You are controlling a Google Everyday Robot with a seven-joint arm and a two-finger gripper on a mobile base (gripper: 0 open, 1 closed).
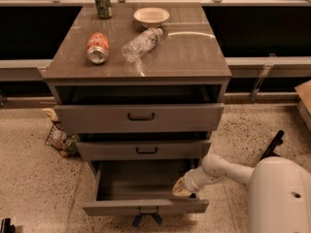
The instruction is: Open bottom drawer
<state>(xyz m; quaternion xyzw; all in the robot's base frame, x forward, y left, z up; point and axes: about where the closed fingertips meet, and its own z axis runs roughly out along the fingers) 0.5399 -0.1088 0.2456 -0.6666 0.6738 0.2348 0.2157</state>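
One low, grey-brown bottom drawer (121,208) sits pulled well out; we see the gripper (182,188) at its front-right corner, below the brown table (189,52) front edge, grip state unreadable.

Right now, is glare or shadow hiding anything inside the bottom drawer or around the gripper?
Camera view: a curved glare streak crosses the cabinet top, well away from the work; the bottom drawer stands pulled out, its grey inside shaded toward the back under the middle drawer but readable; the gripper sits lit at that drawer's right front corner, not in shadow.
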